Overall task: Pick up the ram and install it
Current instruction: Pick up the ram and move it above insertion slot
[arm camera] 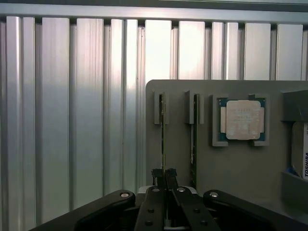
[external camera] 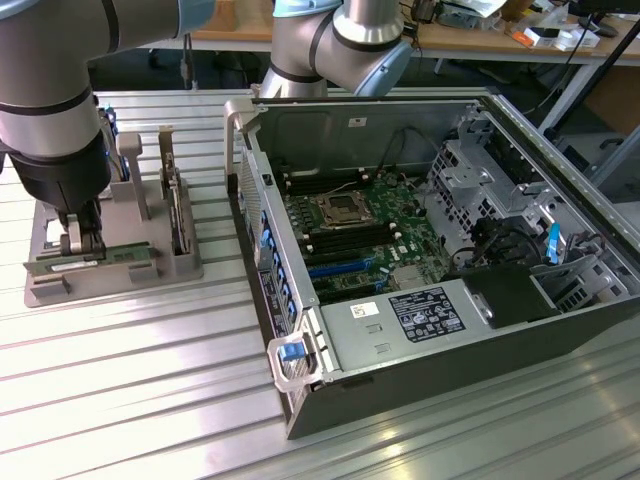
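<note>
Closest to us is the black pincer, and its two fingers are squeezed shut on the ram. We see the ram as a thin green stick held on its edge just above a slot of the gray holder. It is just above the slot next to the holder's outer edge. A second green stick stands in the next slot, just beside the ram but not touching it. Past that one, a square silver processor chip lies flat in its own little pocket. At the holder's other edge we see a bit of a hard drive with a white label.

The holder sits on a silver table with long grooves, near the table's edge at the exterior view's left. The big gray arm reaches straight down to it. An open computer case sits in the middle of the table, well apart from the ram. Inside it we see a green board with long black and blue slots.
</note>
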You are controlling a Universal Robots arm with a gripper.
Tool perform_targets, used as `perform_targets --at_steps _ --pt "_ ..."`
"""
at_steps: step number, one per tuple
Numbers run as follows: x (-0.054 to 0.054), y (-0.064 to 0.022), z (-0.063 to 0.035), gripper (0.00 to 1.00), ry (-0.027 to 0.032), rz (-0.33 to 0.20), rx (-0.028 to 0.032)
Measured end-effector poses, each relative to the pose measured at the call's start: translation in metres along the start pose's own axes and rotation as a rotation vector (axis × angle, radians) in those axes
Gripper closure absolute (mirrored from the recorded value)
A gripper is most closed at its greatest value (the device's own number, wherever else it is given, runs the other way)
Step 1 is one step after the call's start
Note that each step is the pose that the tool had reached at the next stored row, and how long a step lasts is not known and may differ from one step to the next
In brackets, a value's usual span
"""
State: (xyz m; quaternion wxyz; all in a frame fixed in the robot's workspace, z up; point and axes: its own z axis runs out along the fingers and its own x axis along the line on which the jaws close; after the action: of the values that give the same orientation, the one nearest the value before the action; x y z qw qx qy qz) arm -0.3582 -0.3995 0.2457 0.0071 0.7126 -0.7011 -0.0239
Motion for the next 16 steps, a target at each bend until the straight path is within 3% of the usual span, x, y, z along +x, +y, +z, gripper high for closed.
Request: perform_targets --at_steps 16 --pt "0.0 0.0006 -0.0146 0.88 0.0001 0.0 -0.0001"
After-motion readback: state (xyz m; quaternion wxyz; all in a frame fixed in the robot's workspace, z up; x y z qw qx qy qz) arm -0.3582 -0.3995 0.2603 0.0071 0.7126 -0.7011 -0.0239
